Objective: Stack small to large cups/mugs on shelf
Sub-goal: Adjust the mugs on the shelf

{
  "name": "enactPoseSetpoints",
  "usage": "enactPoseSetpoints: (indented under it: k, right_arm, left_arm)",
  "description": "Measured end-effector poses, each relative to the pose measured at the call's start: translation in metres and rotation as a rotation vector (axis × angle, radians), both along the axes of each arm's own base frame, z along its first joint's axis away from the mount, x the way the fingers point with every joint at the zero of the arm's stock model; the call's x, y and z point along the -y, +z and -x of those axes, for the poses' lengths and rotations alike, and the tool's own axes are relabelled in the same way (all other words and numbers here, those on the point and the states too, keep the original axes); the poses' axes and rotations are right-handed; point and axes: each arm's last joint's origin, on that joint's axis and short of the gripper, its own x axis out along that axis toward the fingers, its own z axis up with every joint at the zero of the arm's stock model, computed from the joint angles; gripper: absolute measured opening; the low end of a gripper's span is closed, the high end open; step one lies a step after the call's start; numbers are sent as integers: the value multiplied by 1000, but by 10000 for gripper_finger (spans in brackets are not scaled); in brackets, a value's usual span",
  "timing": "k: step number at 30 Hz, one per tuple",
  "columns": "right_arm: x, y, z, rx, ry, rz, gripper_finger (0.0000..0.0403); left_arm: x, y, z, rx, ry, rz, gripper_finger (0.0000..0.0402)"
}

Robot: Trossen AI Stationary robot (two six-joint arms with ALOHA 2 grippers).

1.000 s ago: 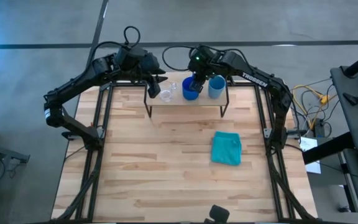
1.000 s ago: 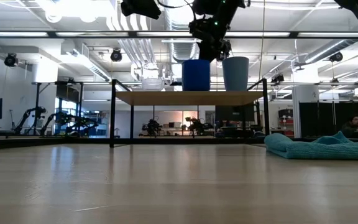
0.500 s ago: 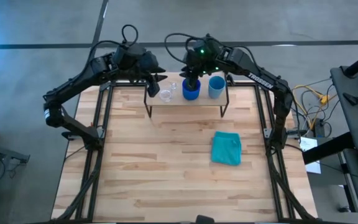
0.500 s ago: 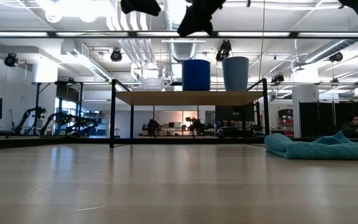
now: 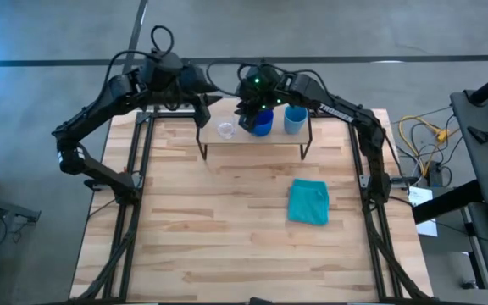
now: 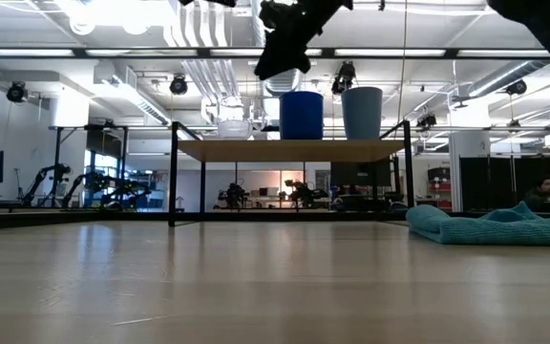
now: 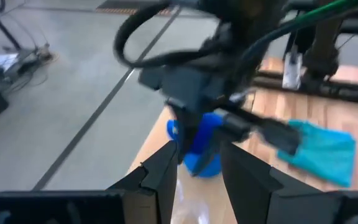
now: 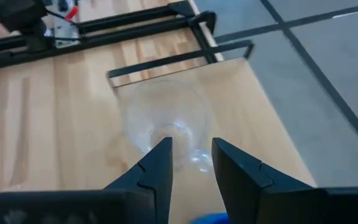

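Note:
The shelf [image 5: 265, 141] stands at the table's far edge, a light-wood board on black legs [image 6: 294, 150]. Three vessels stand upright on it in a row: a clear cup [image 5: 225, 129] on the left, a deep blue mug [image 5: 262, 124] in the middle, and a light blue cup [image 5: 294, 119] on the right. My right gripper [image 5: 244, 108] is open and empty. It hangs above the shelf between the clear cup [image 8: 166, 115] and the blue mug. My left gripper [image 5: 213, 100] is open and empty, high behind the shelf's left end.
A teal folded cloth [image 5: 308, 202] lies on the tabletop right of the middle, well in front of the shelf. Black frame rails [image 5: 142, 152] run along the table's left and right sides. The wide tabletop [image 5: 227, 220] stretches in front of the shelf.
My right gripper has risen from just above the blue mug and gone toward the table's left, over toward the clear cup. The mug stays upright on the shelf. My left gripper has drawn back a little toward the far left.

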Motion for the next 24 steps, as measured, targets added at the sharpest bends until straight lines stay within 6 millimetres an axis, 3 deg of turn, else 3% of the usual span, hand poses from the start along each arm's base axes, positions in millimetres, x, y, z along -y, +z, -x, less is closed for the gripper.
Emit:
enactPoseSetpoints:
  k: [9,13,18,24]
  right_arm:
    - [-54,9,-11,14,113,-18,103]
    - [-76,-2,-26,-3,172,-11,91]
    - [-79,-25,-48,-10,122,8,58]
    - [-74,-45,-59,-66,24,41,11]
  left_arm:
    - [0,-4,7,-75,82,-20,109]
    - [2,0,10,-57,83,-28,109]
    - [5,6,17,-30,86,-41,109]
    - [9,11,27,-14,116,-61,109]
